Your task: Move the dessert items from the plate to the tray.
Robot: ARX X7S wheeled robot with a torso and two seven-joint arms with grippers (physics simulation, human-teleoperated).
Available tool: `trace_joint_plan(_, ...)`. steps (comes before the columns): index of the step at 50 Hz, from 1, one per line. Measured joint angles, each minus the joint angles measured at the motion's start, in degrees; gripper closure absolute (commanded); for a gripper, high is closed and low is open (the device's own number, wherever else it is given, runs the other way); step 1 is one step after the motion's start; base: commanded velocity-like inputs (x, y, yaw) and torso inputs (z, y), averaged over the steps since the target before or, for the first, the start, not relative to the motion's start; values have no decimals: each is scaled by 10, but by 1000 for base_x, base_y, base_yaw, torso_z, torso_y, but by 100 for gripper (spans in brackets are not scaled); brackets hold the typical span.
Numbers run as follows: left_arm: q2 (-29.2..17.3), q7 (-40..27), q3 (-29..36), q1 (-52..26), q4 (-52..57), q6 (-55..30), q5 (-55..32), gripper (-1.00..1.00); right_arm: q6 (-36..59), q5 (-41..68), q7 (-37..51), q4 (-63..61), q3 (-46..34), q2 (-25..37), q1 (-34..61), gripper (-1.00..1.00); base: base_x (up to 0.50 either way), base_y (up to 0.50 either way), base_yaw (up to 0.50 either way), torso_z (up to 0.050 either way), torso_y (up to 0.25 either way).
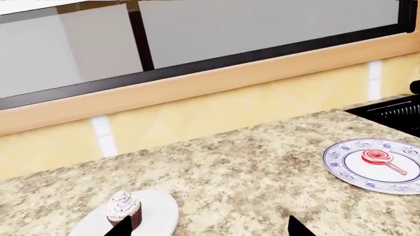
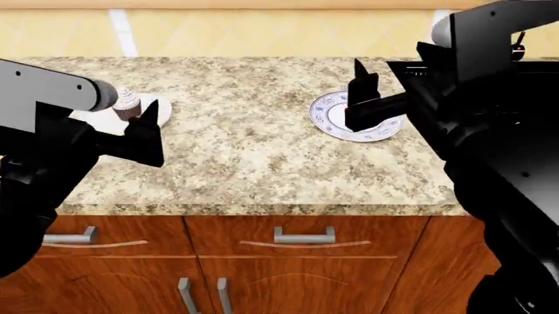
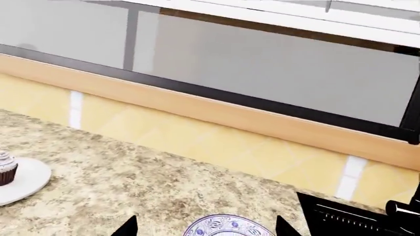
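Left gripper (image 2: 148, 131) open, empty, by cupcake (image 2: 126, 103) on white plate (image 2: 103, 121). Right gripper (image 2: 365, 98) open over lollipop (image 1: 379, 158) plate (image 2: 325, 118). Tray unseen — go down straight, pinch gently.

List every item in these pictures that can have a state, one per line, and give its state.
Small white-frosted cupcake in dark wrapper: upright on plain white plate.
Red-and-white spiral lollipop: lying flat on blue-patterned round plate.
Left gripper: open, empty, by the cupcake.
Right gripper: open, empty, above the patterned plate.
Brown wooden cabinet drawers: closed.
Wooden tray: not in view.
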Motion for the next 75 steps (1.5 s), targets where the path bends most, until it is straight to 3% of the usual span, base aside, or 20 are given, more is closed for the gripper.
trace_joint_plan(13, -59, -63, 38, -117, -105, -58, -145, -100, 68, 257, 140, 173, -33, 66, 124, -100, 130, 0, 0, 50, 12)
trace_joint_plan(23, -92, -112, 65, -158, -152, -70, -217, -100, 55, 355, 161, 222, -65, 100, 145, -100, 500, 1, 0, 50, 19)
trace_joint_plan(45, -120, -185, 112, -185, -171, -58, -317, -100, -1, 395, 146, 225, -96, 131, 163, -100, 500, 161, 0, 45, 29)
trace_joint_plan(75, -146, -206, 132, -159, -154, -17, -355, -100, 13, 402, 207, 288, -99, 145, 134, -100, 2, 60, 0, 0, 0)
